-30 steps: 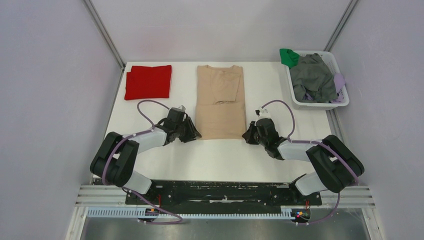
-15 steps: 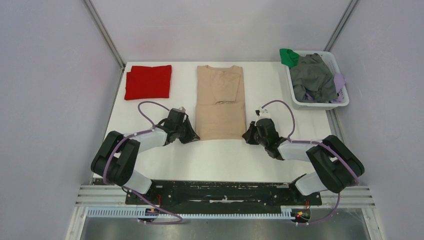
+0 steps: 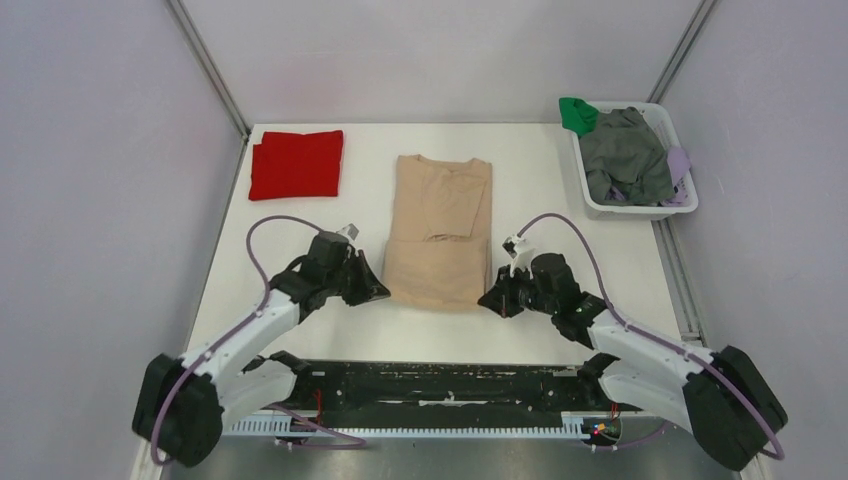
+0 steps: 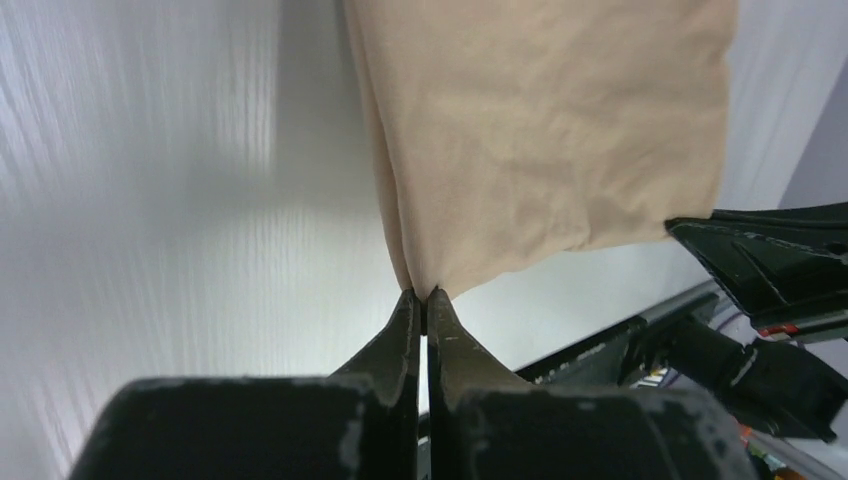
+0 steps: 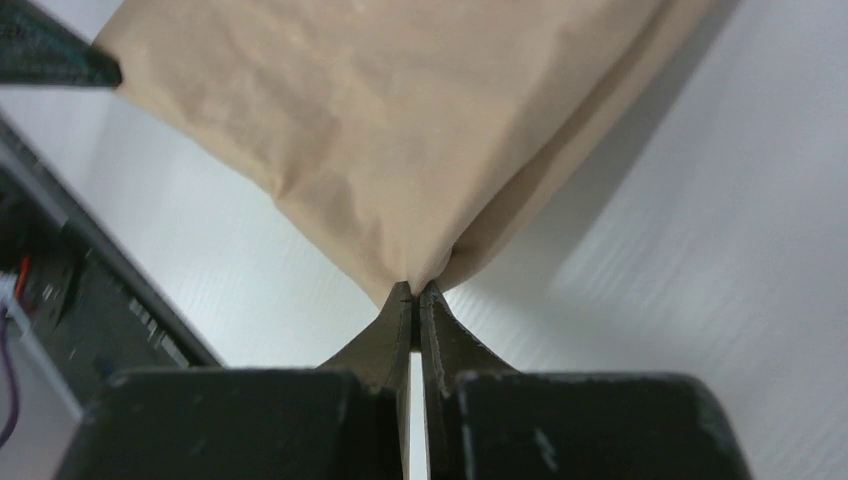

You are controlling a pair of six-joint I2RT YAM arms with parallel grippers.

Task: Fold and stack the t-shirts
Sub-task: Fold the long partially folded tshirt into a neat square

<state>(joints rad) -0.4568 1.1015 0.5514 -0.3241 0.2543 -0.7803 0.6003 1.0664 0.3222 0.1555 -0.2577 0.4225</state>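
**Both arms gripping the near hem of the beige shirt**

The beige t-shirt (image 3: 437,230) is lying in the centre of the white table (image 3: 540,170), narrowed to a long strip with its collar towards the top of the frame and its hem towards the bottom. The left gripper (image 4: 421,295) is pinching the lower left corner of that hem, its two dark fingers pressed together with only the cloth between them. The right gripper (image 5: 412,290) is doing the same at the lower right corner, fingers squeezed tight on a small peak of fabric. In both wrist views the cloth is fanning out from the pinched corner, and a soft shadow is showing on the table beneath its edge, so the near part is sitting slightly off the surface. In the overhead view both arms are reaching in low from the bottom of the frame, one on each side of the shirt.

The red t-shirt (image 3: 296,163) is resting folded as a rectangle in the upper left of the table, well apart from the beige one. In the upper right a white basket (image 3: 683,208) is holding a heap of grey clothing (image 3: 625,155), with a green piece (image 3: 577,113) hanging over its far left corner.
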